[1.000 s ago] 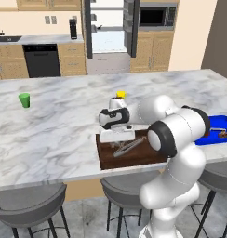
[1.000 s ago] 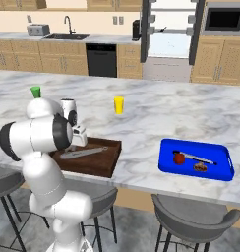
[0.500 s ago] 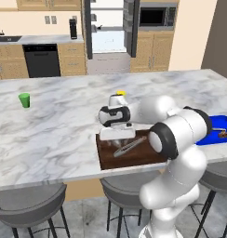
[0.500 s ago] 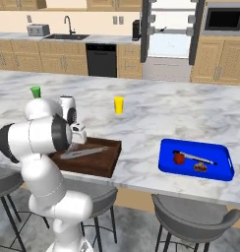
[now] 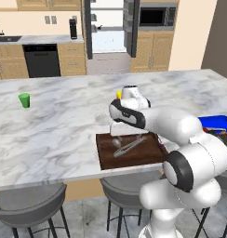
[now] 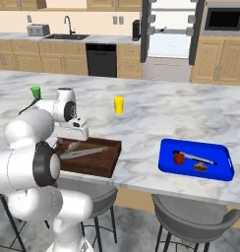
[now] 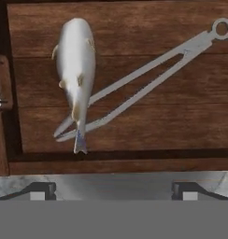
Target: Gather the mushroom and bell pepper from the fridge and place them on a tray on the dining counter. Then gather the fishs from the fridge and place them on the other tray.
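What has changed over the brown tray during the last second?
The gripper has opened, letting go of the fish, which now lies in the brown wooden tray across a pair of metal tongs. The arm stayed over the tray. The blue tray, yellow cup and green cup are unchanged.

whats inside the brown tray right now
One silvery fish lies in the brown tray, beside metal tongs whose tips its tail crosses. In the left base view the arm hides the tray's far edge.
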Controlling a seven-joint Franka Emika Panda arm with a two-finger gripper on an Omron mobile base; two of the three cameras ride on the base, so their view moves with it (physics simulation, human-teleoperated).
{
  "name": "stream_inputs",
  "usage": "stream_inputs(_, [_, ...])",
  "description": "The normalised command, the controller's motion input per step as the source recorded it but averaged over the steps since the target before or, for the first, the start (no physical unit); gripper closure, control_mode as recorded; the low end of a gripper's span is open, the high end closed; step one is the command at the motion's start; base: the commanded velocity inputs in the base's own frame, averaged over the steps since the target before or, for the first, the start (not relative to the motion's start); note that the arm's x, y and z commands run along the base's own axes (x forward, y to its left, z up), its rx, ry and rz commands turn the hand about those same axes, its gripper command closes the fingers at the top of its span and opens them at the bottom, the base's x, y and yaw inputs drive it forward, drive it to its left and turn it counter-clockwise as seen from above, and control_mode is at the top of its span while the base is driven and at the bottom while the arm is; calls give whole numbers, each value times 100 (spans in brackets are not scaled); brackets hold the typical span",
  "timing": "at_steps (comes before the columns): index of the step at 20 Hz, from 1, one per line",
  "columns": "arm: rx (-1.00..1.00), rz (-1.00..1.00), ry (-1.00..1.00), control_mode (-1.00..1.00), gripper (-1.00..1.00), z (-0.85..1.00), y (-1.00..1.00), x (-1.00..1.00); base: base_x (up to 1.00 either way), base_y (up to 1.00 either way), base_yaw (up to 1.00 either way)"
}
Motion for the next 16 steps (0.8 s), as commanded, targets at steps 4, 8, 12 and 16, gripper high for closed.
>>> stream_inputs(4, [4,0,-8,-100,-100,41,-78,-89,0,0,0])
stream_inputs(8, [4,0,-7,-100,-100,39,-71,-94,0,0,0])
stream_inputs(12, [1,0,-3,-100,-100,24,-48,-96,0,0,0])
stream_inputs(16, [0,0,-2,-100,-100,4,-27,-95,0,0,0])
